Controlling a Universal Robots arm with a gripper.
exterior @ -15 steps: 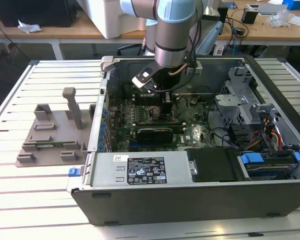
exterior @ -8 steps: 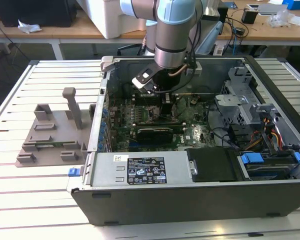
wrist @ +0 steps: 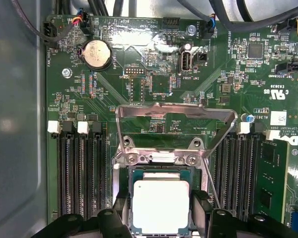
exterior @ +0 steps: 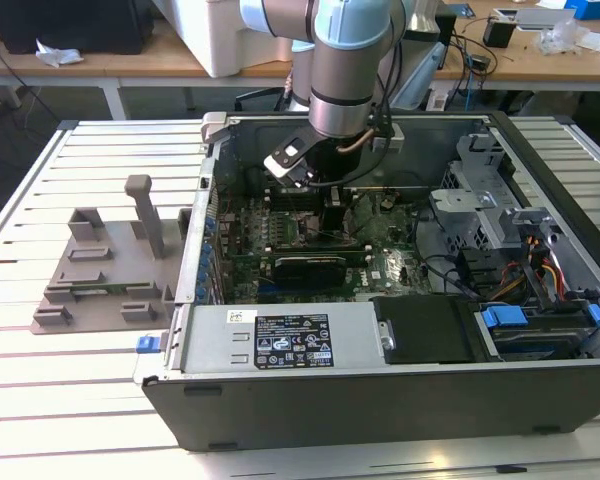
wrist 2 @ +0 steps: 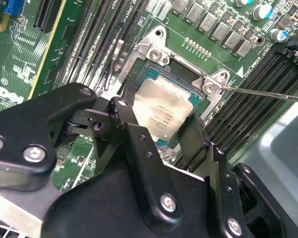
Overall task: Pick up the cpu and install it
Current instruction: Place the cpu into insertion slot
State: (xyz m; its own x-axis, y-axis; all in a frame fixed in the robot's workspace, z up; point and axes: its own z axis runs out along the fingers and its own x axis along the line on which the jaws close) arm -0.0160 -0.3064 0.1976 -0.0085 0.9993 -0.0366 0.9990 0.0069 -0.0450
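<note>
Silvery-grey square cpu (wrist: 161, 206) sits in the metal-framed motherboard socket (wrist: 159, 158). Jaws of the black gripper (wrist: 160, 201) are opening around it, letting it go.

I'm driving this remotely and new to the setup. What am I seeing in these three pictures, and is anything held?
A single robot arm reaches into an open computer case lying on a slatted table; the exterior view shows this from outside. Both wrist views come from cameras on the arm, looking at the green motherboard. The arm's hand has two black fingers opening around the cpu, letting go of it, the silvery square chip, at the open socket. Whether it is fully seated, I cannot tell.
</note>
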